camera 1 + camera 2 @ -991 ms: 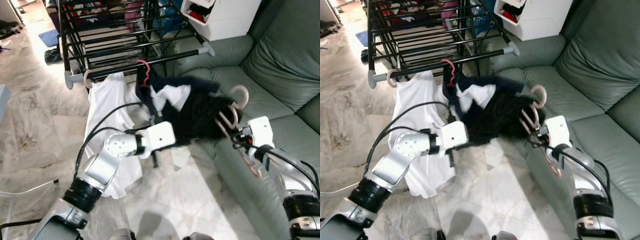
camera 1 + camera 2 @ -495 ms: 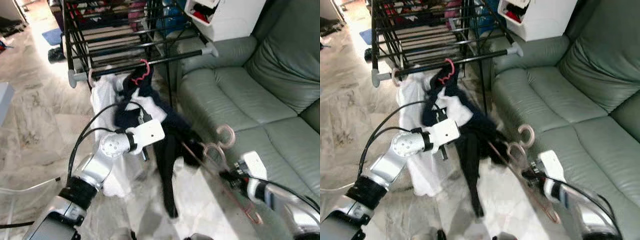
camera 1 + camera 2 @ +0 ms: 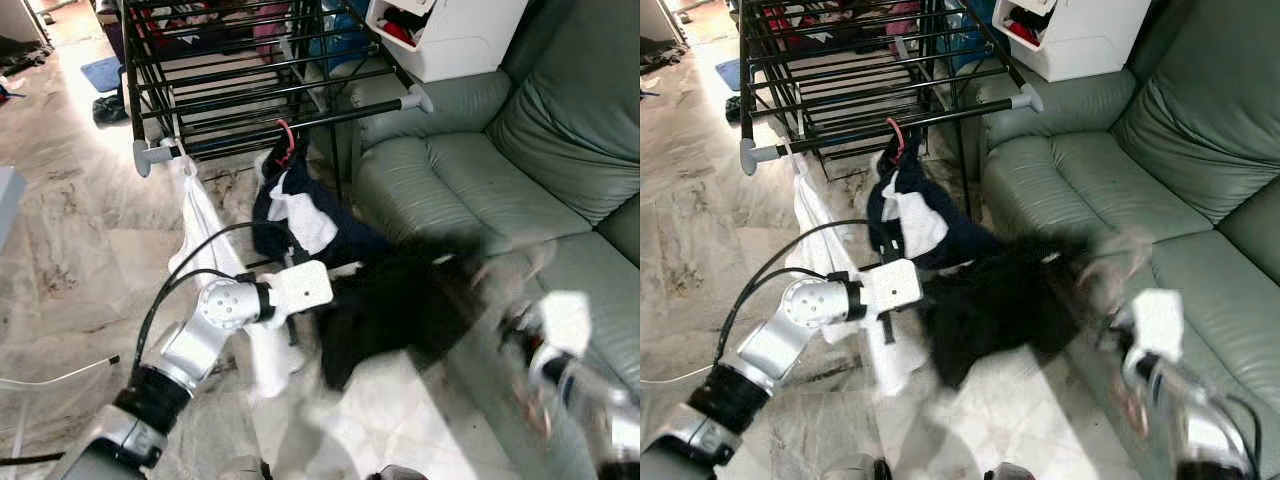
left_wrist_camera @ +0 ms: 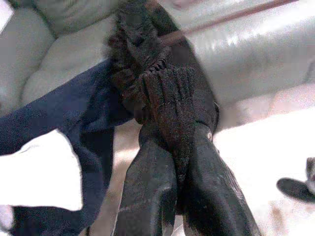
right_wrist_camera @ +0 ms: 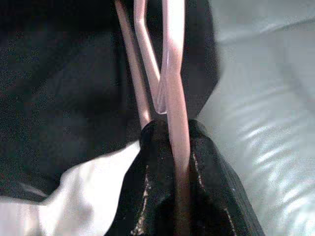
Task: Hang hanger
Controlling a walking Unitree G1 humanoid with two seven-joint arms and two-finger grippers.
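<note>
**Both grippers clamped, black garment stretched between them**

You have the left gripper (image 4: 172, 196) pinching a bunched fold of the black knit garment (image 4: 157, 93), its two black fingers (image 4: 147, 196) pressed together on the ribbed cloth that runs straight out ahead of the fingertips. In the head views that garment (image 3: 1000, 300) spreads as a dark, blurred mass from the left gripper's white wrist block across to the front edge of the green sofa (image 3: 1200, 130), above the marble floor (image 3: 690, 250).

Your right gripper (image 5: 179, 191) is closed on a pink hanger (image 5: 170, 73): the thin pink rods rise from between its fingers, with black cloth just beyond the fingertips to one side and pale sofa leather to the other. In the head views the right arm is smeared by motion beside the sofa seat.

Beyond both sets of fingers stands the black drying rack (image 3: 250, 90). From its grey-capped front rail hang a white cloth (image 3: 195, 215) and a navy-and-white garment (image 3: 295, 215) on a red hanger (image 3: 285, 140)
</note>
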